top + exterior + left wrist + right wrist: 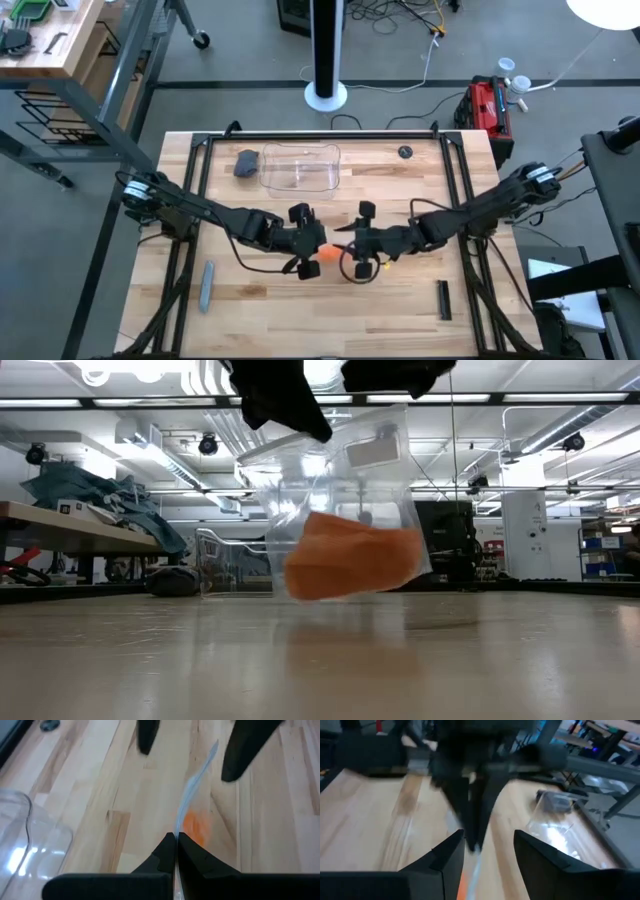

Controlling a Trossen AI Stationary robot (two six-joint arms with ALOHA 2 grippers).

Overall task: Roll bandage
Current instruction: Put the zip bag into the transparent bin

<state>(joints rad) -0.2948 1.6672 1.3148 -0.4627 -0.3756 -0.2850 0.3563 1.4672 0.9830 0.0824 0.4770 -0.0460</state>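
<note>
The orange bandage (350, 565) sits in the lower part of a clear plastic wrapper (370, 470), near the middle of the table (250, 300). My left gripper (305, 250) is shut on the wrapper. My right gripper (487, 850) faces it from the table's right, open. In the left wrist view its fingers (245, 750) stand on either side of the wrapper's far edge (212, 750), apart from it. Part of the bandage (192, 827) shows through the plastic below my left gripper (175, 842). My left gripper pinches the wrapper's upper edge (181, 822) between its two fingers, coming slanting down from the table's left. The wrapper hangs below the fingers with the bandage in its bottom. Whether that bottom (340, 595) touches the table, I cannot tell.
A clear plastic tub (300, 168) and a dark grey lump (245, 162) stand at the back. A grey stick (206, 285) lies near the front left and a black bar (444, 298) at the front right. A small black disc (404, 152) lies at the back right.
</note>
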